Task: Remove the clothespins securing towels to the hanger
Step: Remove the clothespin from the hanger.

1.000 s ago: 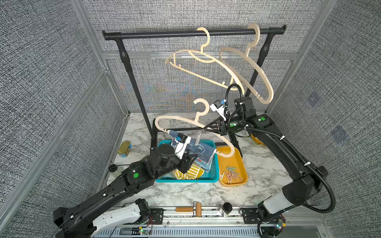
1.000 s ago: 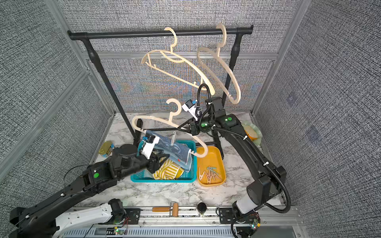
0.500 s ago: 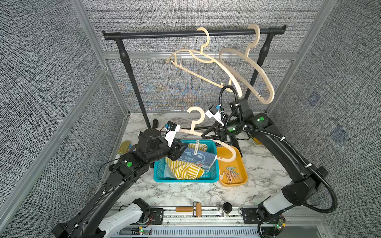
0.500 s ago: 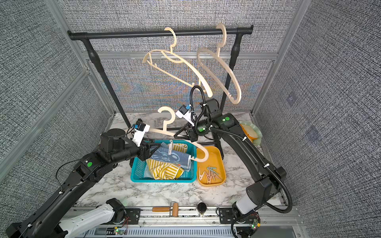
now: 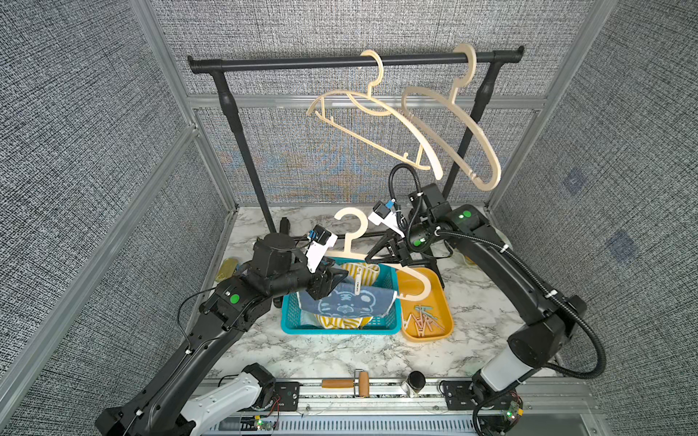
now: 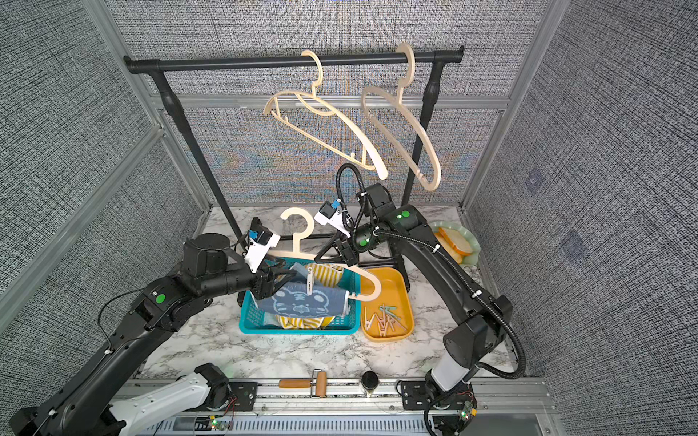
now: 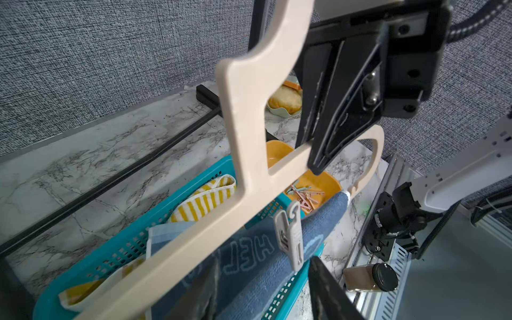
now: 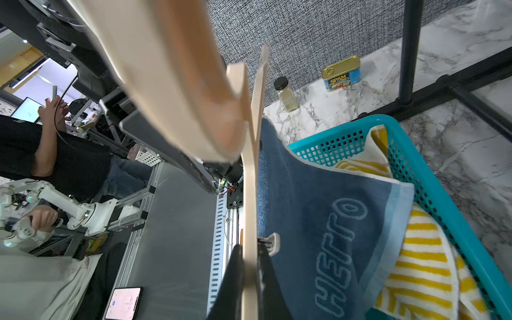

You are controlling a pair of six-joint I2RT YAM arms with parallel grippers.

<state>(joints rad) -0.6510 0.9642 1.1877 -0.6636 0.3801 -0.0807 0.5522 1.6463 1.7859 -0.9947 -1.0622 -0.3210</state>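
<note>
Right hand (image 5: 372, 259): we see it clamped on the beige plastic hanger (image 7: 249, 124), above the teal plastic mesh basket (image 5: 340, 330).
Draped: dark blue terry HELLO towel (image 5: 343, 305), over the hanger's bar.
Pinned: white plastic clothespin (image 7: 291, 238) at the towel's 12 o'clock edge.
Left hand (image 5: 334, 281): jaws apart at the towel's 9 o'clock end.
Beside: orange plastic tray (image 5: 440, 302) of loose pastel clothespins (image 5: 421, 321), at the basket's 3 o'clock.

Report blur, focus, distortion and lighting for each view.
In both top views: even light, soft shadows, wide-angle stretch at the edges, rainbow moiré on the back wall. Left wrist view: the near hanger slightly soft, the white clothespin crisp. Right wrist view: the hanger close to the lens badly blurred, the blue towel sharp.
</note>
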